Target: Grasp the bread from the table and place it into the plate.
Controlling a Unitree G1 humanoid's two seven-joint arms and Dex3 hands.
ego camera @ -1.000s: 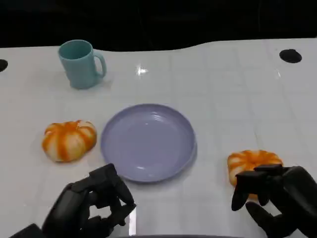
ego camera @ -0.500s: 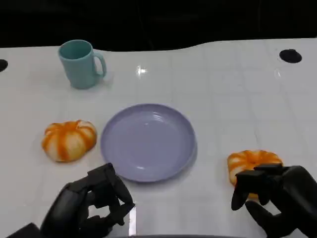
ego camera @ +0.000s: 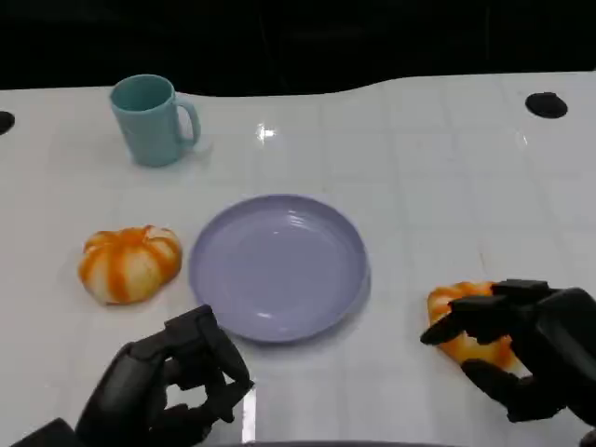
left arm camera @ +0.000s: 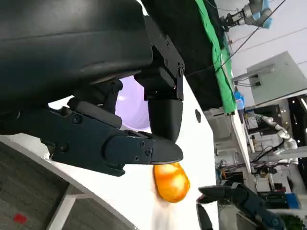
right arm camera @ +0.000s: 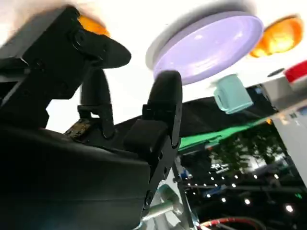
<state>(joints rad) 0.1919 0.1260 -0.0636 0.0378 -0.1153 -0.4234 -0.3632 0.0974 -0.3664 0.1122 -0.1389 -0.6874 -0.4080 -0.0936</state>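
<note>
**A:** What sits nearest the robot?

**B:** Its two hands, low at the near edge of the white counter. The left hand is at the near left, fingers curled in with nothing in them, just short of the plate's near rim.

**A:** And the right hand?

**B:** The right hand is at the near right, over the right bread. One finger reaches across the bun's top toward the plate and others curl below its near side. Part of the bun is hidden under them. I cannot tell whether the fingers actually clamp it or only lie around it; the bun rests on the counter.

**A:** So the bread is not on the plate?

**B:** No. It lies on the counter just right of the plate, apart from the rim. The left wrist view shows that same orange bun on the white surface beyond the left fingers.

**A:** What lies further out?

**B:** The lilac plate is in the middle, bare. To its left, near but not touching, is a second bread, orange with white stripes. Beyond that, at the far left, a teal mug stands upright, its handle toward the right. A dark round hole shows at the far right of the counter.
</note>
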